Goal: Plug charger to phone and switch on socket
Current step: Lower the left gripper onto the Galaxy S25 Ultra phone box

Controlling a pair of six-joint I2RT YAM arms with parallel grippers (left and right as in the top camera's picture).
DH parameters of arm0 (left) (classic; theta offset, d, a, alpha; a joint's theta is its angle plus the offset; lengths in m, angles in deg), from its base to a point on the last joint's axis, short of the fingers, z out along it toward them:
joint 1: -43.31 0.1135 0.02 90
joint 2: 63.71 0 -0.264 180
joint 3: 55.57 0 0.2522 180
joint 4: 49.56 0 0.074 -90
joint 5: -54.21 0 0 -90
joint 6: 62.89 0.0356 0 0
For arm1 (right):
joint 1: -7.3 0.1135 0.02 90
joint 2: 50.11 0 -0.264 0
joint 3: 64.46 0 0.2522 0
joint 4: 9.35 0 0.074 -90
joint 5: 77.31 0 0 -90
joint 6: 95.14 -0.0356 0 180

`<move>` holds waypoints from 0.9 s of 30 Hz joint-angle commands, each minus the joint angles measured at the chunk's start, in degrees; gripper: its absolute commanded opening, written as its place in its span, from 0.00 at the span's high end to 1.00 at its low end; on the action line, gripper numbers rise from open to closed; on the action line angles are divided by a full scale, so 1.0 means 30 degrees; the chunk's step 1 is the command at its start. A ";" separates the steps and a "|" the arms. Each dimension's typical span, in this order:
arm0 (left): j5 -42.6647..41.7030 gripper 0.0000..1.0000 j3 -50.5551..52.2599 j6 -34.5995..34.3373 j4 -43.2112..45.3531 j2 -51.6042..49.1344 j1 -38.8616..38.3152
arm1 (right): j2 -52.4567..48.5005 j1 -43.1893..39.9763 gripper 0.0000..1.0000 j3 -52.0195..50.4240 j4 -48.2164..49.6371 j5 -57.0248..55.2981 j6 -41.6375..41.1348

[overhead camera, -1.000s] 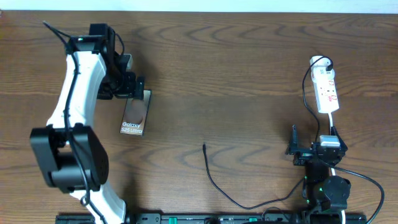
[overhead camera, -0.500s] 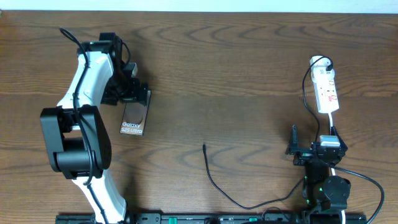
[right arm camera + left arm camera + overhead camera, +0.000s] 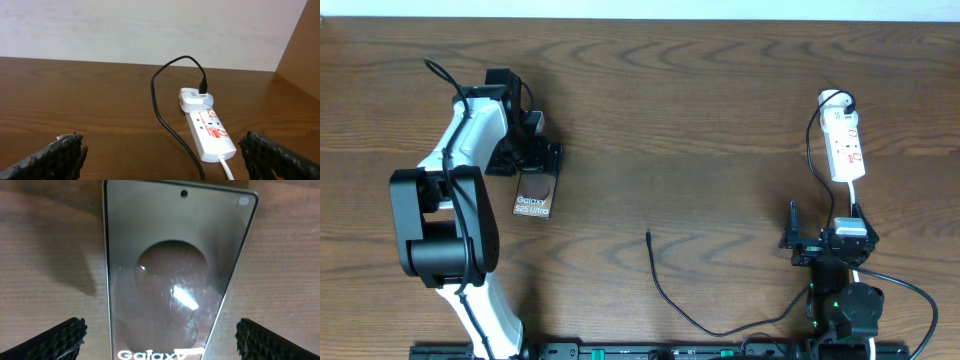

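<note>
Both spread empty: left gripper [image 3: 160,342], right gripper [image 3: 162,157] | left had drawn in astride phone [image 3: 170,270] | charger [image 3: 649,240] not yet plugged

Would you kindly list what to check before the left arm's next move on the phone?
1. Left gripper open: ok.
2. Phone flat on the table, between its fingers: ok.
3. Charger tip plugged into phone: not ok; it lies apart on the table.
4. Charger's other end in the white adapter at the socket: ok.
5. Socket switched on: cannot tell.
6. Right gripper open and empty: ok.
</note>
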 commanded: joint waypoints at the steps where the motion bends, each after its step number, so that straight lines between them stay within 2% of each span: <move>1: 0.0189 0.02 0.0503 0.0408 0.0415 -0.0095 -0.0007 | 0.0124 0.0131 0.01 -0.0029 -0.0073 -0.0153 0.0240; 27: 0.0612 0.02 0.1479 0.0903 0.1486 -0.0095 -0.0364 | 0.0124 0.0131 0.01 -0.0029 -0.0073 -0.0153 0.0240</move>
